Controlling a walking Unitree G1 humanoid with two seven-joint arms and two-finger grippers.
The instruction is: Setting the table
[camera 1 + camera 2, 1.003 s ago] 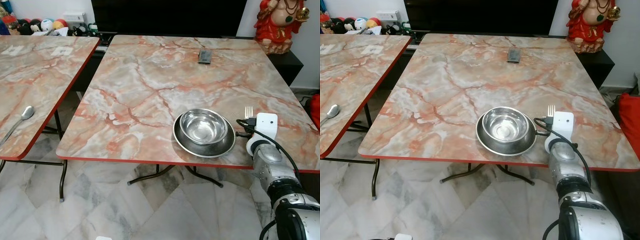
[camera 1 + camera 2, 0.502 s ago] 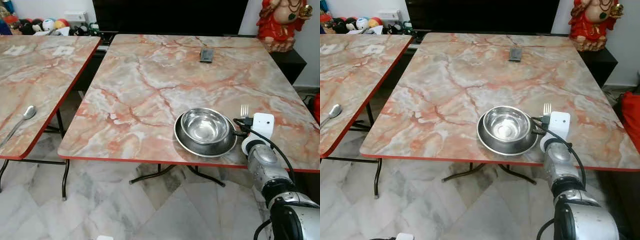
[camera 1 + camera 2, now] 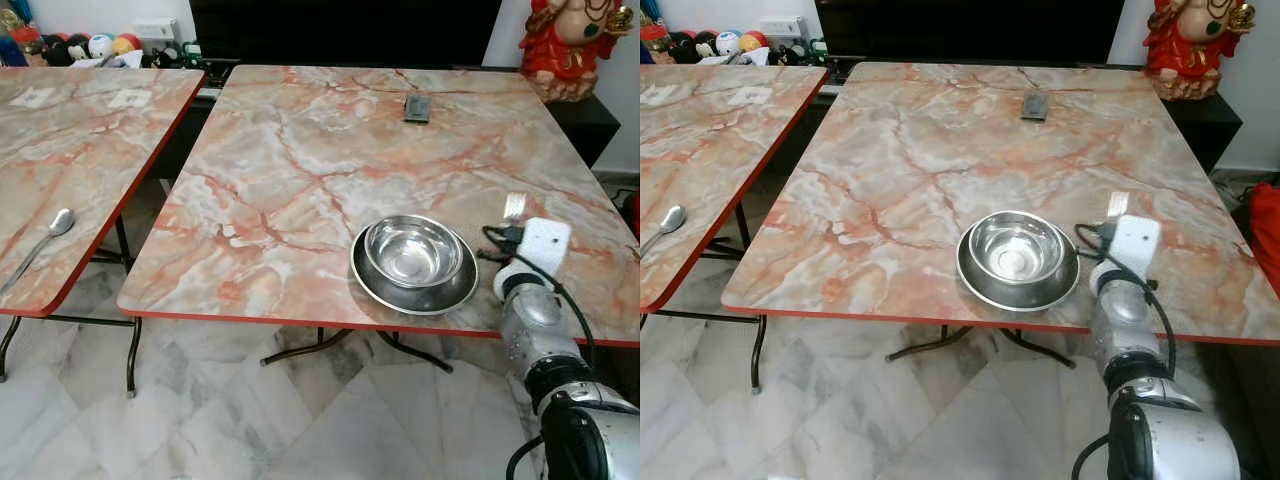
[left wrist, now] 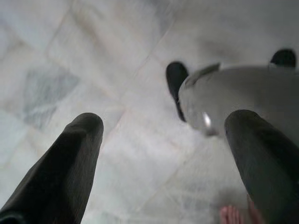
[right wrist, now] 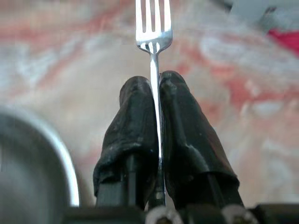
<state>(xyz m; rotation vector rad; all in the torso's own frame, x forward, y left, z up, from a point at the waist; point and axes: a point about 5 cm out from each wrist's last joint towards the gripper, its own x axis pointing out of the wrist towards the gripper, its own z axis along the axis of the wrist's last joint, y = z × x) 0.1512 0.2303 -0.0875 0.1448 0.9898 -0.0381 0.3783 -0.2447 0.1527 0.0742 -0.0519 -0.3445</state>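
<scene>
**Two marble-topped tables**

Ahead I see the main table (image 3: 300, 170), red-edged, with a steel plate (image 3: 414, 284) near its front right, a bowl (image 3: 412, 250) nested in it, and a small dark object (image 3: 416, 108) far back. On the left table (image 3: 90, 130) lies a spoon (image 3: 40, 240).

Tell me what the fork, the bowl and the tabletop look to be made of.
Fork: polished metal, probably steel; bright silver shine. Bowl: the same kind of metal, with a mirror finish that reflects light. Tabletop: marble-patterned, smooth and slightly glossy; the thin red edge suggests laminate rather than stone, though that is uncertain.
</scene>
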